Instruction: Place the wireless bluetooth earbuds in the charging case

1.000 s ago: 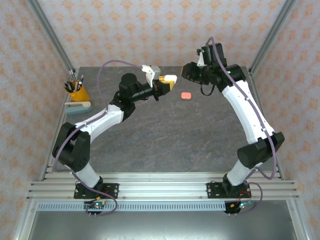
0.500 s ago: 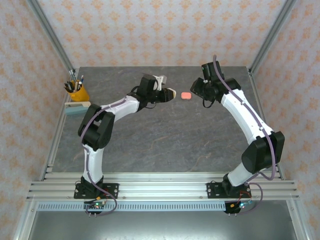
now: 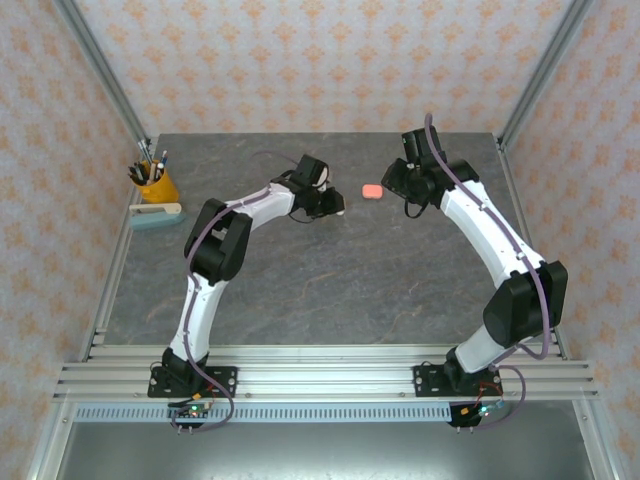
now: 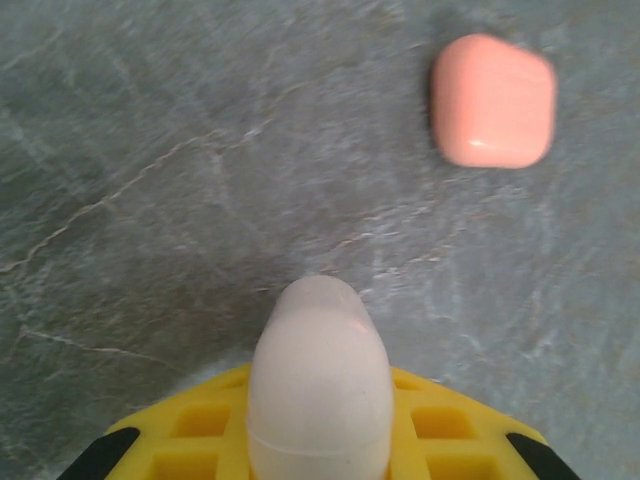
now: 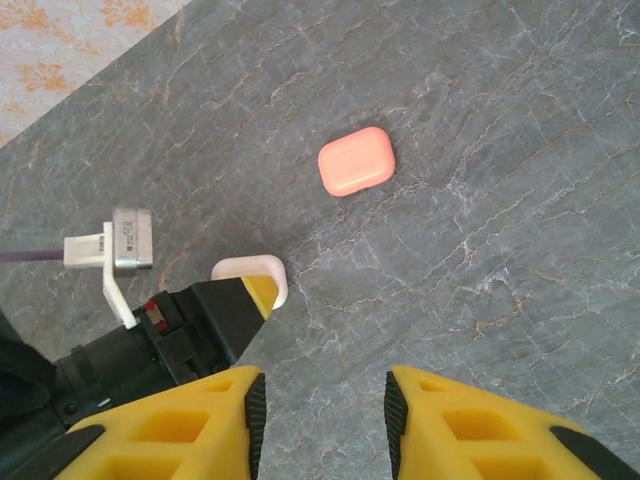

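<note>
— White charging case (image 4: 320, 385) is pinched in the left gripper (image 3: 336, 204), rounded end outward, low over the table (image 3: 330, 290). I can't tell from here whether it touches the stone.
— And its lid?
— Looks shut; there's a seam line near the yellow fingers (image 4: 190, 440). The pink case (image 5: 356, 160) lies flat on the table just beyond it, also shut, apart from both arms.
— What about the other arm?
— The right gripper (image 5: 325, 420) hovers near the pink case, on its right side, jaws spread, nothing between them.
— So what's the job right now, you reckon?
— Setting the white case down on the table, I'd say. The left should hold the white charging case level so it won't twist. Then it could open its jaws and let go gently.
— Risk?
— It's smooth and rounded; squeeze off-centre and it may squirt out. A slow approach would serve.
— Anything else about?
— A yellow pen cup (image 3: 153, 187) well off at the left edge of the table, out of the way.
</note>
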